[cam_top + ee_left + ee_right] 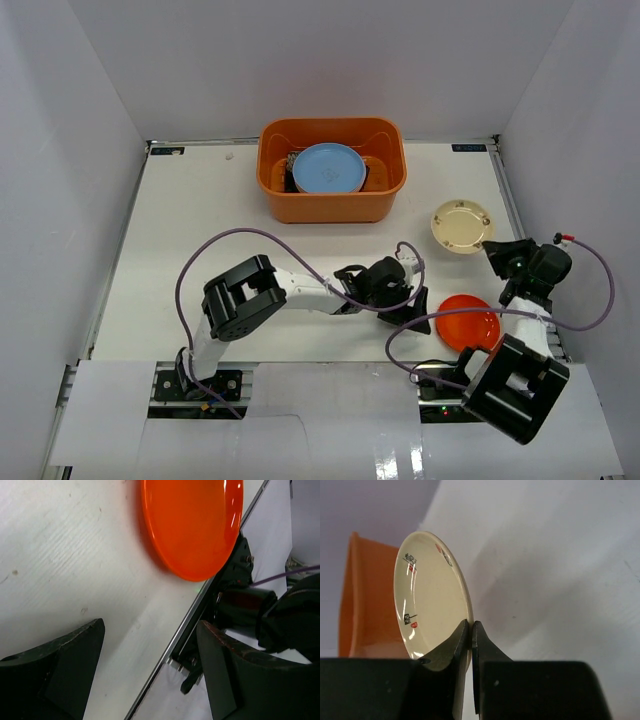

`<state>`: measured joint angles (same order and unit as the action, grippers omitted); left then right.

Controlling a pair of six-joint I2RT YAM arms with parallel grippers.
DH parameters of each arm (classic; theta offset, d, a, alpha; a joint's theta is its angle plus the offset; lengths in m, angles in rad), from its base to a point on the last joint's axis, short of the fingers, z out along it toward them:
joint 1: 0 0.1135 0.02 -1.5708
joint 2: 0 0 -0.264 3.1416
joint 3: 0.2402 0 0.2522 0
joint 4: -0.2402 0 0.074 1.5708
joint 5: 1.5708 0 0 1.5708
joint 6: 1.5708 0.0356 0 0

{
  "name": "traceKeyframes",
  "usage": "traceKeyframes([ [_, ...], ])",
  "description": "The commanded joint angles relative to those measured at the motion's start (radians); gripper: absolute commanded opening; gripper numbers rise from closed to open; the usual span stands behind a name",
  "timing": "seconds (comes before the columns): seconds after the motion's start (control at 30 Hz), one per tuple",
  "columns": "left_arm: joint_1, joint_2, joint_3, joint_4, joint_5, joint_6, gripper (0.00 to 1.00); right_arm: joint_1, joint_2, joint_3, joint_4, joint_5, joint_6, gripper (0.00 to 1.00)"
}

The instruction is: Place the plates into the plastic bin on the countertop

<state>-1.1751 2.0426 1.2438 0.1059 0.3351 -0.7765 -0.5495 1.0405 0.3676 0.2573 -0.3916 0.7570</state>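
Note:
On the white countertop (200,220) the orange plastic bin (332,170) stands at the back with a light blue plate (327,168) inside it. A cream plate (460,225) lies to the right. My right gripper (492,250) is shut on its near rim; in the right wrist view the fingers (462,642) pinch the edge of the cream plate (430,595), with the bin (360,600) behind. An orange plate (470,322) lies at the front right. My left gripper (418,312) is open just left of it; the left wrist view shows the orange plate (192,525) ahead of the open gripper (150,650).
White walls close in the table on three sides. The right arm's base (510,385) and cables sit just beside the orange plate at the table's front edge (200,605). Dark plates show under the blue one in the bin.

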Motion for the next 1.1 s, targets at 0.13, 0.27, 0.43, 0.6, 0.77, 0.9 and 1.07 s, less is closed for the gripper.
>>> traceKeyframes([
  [0.13,-0.031,0.083,0.109,0.009,-0.238,-0.043,0.79,0.013,-0.147,0.094,0.197,-0.164,0.245,0.08],
  [0.27,-0.044,0.174,0.236,-0.040,-0.284,-0.040,0.75,0.017,-0.204,0.135,0.204,-0.193,0.280,0.08],
  [0.43,-0.046,0.274,0.357,-0.090,-0.312,-0.024,0.56,0.065,-0.206,0.182,0.260,-0.251,0.334,0.08],
  [0.6,-0.047,0.332,0.424,-0.156,-0.320,-0.006,0.18,0.092,-0.211,0.220,0.238,-0.262,0.315,0.08],
  [0.77,-0.034,0.123,0.207,-0.111,-0.398,0.028,0.00,0.100,-0.188,0.304,0.253,-0.271,0.347,0.09],
  [0.9,0.015,-0.117,0.024,-0.048,-0.407,0.052,0.00,0.128,-0.139,0.398,0.240,-0.250,0.331,0.08],
  [1.07,0.139,-0.612,-0.257,-0.119,-0.473,0.060,0.00,0.377,0.010,0.675,0.030,-0.107,0.063,0.08],
])
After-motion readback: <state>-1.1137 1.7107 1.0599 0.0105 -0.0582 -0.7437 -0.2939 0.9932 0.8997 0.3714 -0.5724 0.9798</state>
